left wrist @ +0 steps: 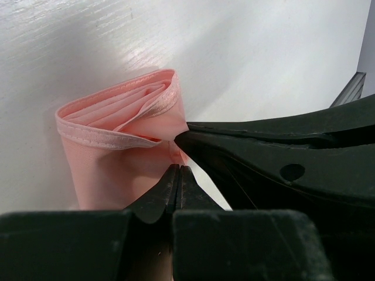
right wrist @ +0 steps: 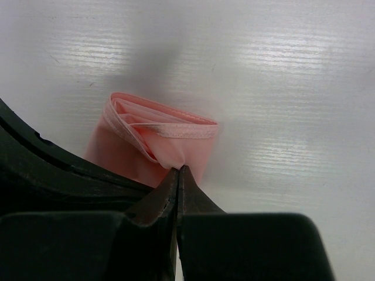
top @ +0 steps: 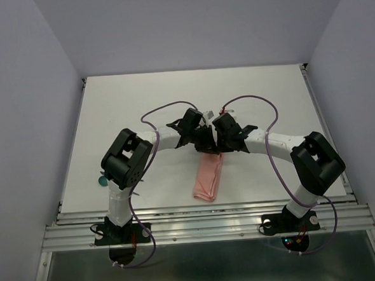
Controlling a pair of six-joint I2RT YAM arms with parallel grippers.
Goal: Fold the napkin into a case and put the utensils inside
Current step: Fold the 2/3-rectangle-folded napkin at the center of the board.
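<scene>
**Top view:** Your two arms meet mid-frame. Left gripper (top: 203,144) and right gripper (top: 216,144) sit tip to tip over the far end of the napkin (top: 208,179). The napkin lies as a narrow folded strip on the table (top: 267,97), centre frame, running toward the bottom edge. You can't read the jaw state from here. Teal utensils show at left, mostly hidden by the left arm's elbow and well apart from the napkin.

**Left wrist view:** Left gripper (left wrist: 177,173) has its jaws pressed together, pinching the napkin (left wrist: 117,170) at its lower-right corner, frame centre. The cloth's end faces you: stacked hemmed layers, gaping a little at upper centre. Right gripper (left wrist: 190,137) comes in from the right, its tip touching the same corner.

**Right wrist view:** Right gripper (right wrist: 177,174) has its jaws pressed together, nipping the napkin (right wrist: 164,146) at its lower edge, frame centre. The layered end opens toward the camera, with a hem across the top. Left gripper (right wrist: 117,181) fills the lower left, just beside the cloth.
</scene>
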